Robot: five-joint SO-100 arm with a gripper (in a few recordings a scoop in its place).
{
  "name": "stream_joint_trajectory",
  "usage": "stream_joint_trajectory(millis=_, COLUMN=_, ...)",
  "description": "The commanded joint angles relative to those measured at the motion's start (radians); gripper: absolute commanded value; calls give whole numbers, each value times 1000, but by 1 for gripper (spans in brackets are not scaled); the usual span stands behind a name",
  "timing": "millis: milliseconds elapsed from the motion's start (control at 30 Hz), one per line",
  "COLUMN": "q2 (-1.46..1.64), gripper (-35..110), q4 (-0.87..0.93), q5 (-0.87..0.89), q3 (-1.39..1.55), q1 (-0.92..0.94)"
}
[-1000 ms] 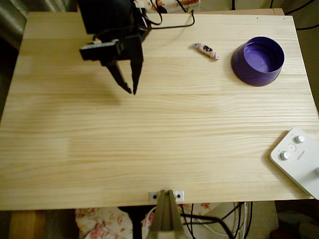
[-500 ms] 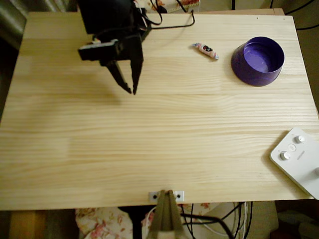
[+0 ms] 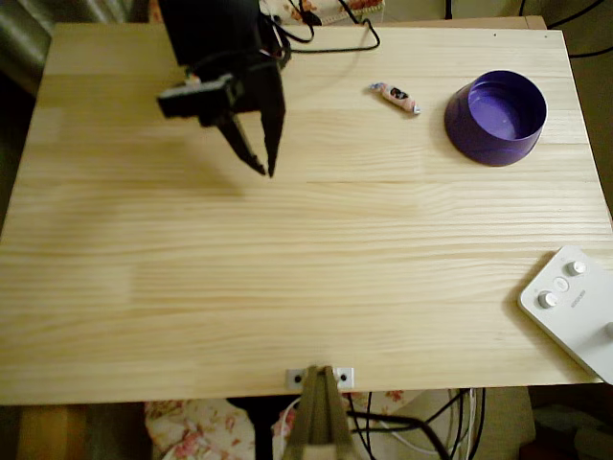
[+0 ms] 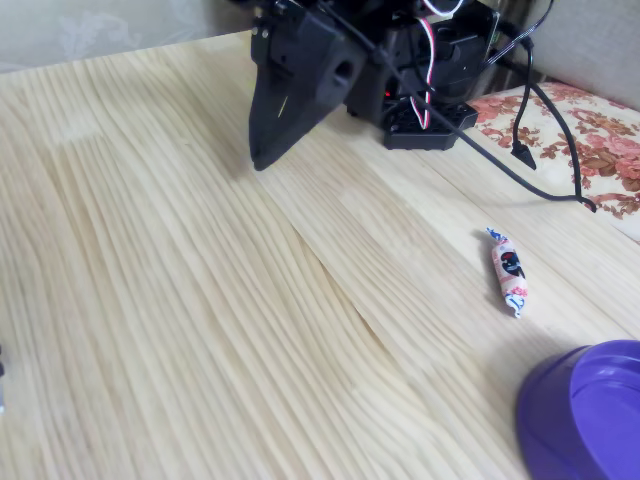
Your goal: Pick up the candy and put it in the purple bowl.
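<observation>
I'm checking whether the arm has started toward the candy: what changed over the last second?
In the overhead view the gripper shifted slightly right, toward the candy, its fingers still shut and empty. Nothing was grasped or released. The candy, the purple bowl and the white button box stayed where they were.

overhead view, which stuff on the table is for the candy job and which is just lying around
For the job:
- candy, lying on the wood
- purple bowl, nothing inside it
- gripper, holding nothing

Just lying about:
- white button box at the table's edge
- black cable behind the arm
</observation>
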Motion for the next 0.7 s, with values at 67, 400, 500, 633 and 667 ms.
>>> stream_joint_trajectory(millis=67, q2=29, gripper=-1, q4=74, q5=77, q3=-201, q1=-121)
stream_joint_trajectory(millis=400, q2=31, gripper=-1, q4=137, q5=232, q3=-331, q1=-359)
stream_joint_trajectory(millis=500, q2=29, gripper=-1, q4=100, q5=302, q3=-327, q1=-430)
stream_joint_trajectory(millis=633, q2=11, gripper=-1, q4=71, q5=391, q3=-330, q1=-497)
stream_joint_trajectory(millis=667, q2=6, gripper=0, q4=63, q5=403, q3=-331, q1=-509)
